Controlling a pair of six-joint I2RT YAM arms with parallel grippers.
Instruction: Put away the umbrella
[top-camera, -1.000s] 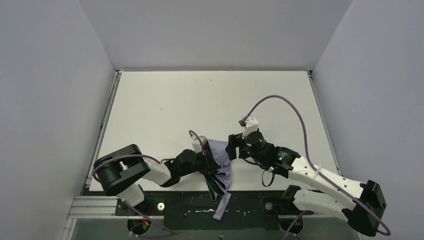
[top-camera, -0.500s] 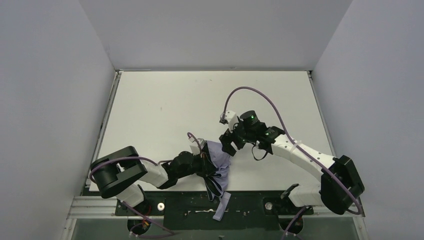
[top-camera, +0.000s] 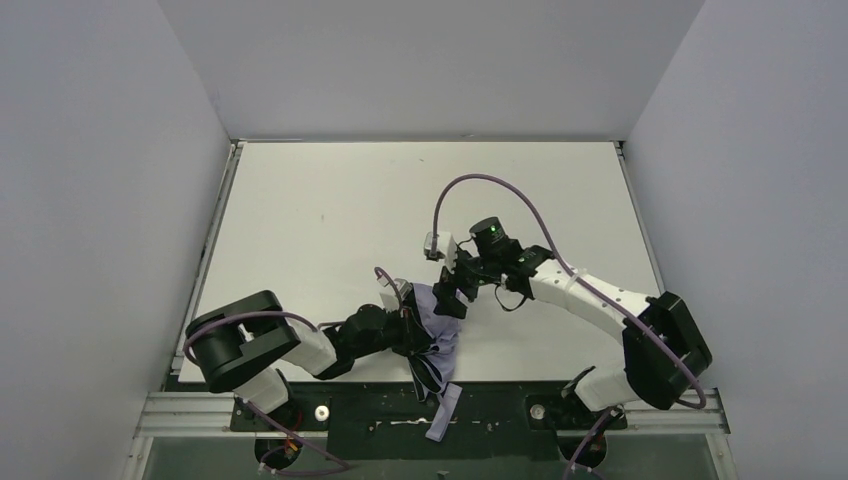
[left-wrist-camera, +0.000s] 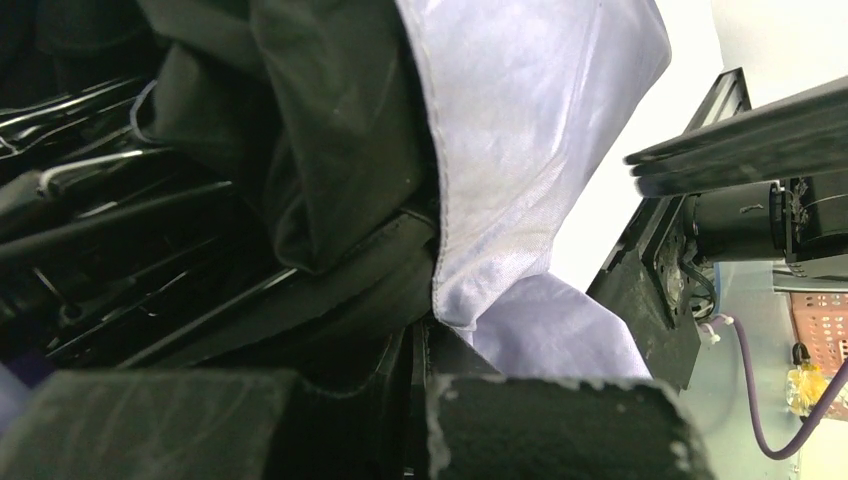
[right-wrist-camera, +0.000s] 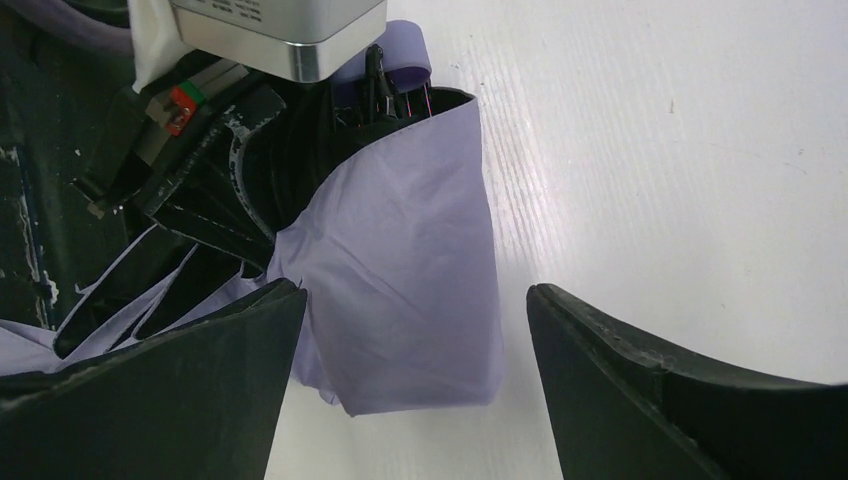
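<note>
1. We see the umbrella (top-camera: 440, 335) lying collapsed but loose at the near edge of the table (top-camera: 320, 220), between the two arms. Its lavender fabric is bunched, and black lining and thin ribs show in the folds.
2. One lavender end of it hangs past the table edge over the black base plate (top-camera: 500, 410).
3. Our left gripper (top-camera: 410, 332) is at the umbrella's left side. In the left wrist view its fingers (left-wrist-camera: 560, 430) are pressed together, with black lining pinched in the thin seam between them, so it is clamped on the umbrella.
4. A lavender panel (left-wrist-camera: 530, 120) drapes just beyond those fingers, with dark lining and ribs to its left.
5. Our right gripper (top-camera: 447, 298) is at the umbrella's far right corner, pointing down at it.
6. In the right wrist view its jaws stand wide apart and grip nothing. The lavender panel lies flat on the white table between its fingers (right-wrist-camera: 690, 400), and the left one overlaps the fabric's edge.
</note>
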